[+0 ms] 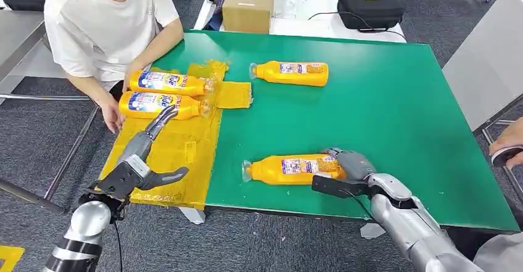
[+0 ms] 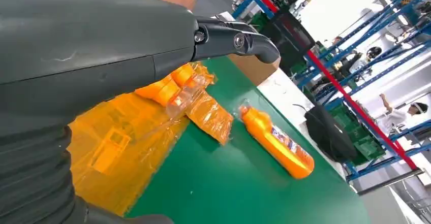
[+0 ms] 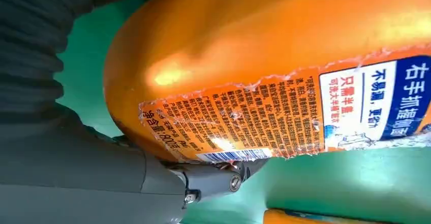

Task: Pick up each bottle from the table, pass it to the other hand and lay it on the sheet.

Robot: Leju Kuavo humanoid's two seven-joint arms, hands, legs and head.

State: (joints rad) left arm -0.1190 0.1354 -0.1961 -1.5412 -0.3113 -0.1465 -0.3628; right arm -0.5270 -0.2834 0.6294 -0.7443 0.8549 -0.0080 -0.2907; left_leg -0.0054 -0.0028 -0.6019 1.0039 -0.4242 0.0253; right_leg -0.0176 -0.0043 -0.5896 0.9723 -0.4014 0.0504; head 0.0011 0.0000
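Observation:
Two orange bottles (image 1: 166,82) (image 1: 160,104) lie side by side at the far end of the yellow sheet (image 1: 179,148). My left hand (image 1: 142,161) hovers over the sheet just short of them, fingers apart, holding nothing. A third bottle (image 1: 293,73) lies on the green table further back; the left wrist view shows it (image 2: 277,142) beyond the sheet (image 2: 117,148). The near bottle (image 1: 290,168) lies on the table with its cap to the left. My right hand (image 1: 348,170) wraps its base end, fingers over it and thumb (image 3: 213,178) along the near side of the bottle (image 3: 254,56).
A person in a white shirt sits at the table's left, a hand (image 1: 114,115) beside the sheet. Another person's hand (image 1: 509,142) is at the right edge. A cardboard box (image 1: 248,7) and a black bag (image 1: 369,7) stand behind the green table (image 1: 401,111).

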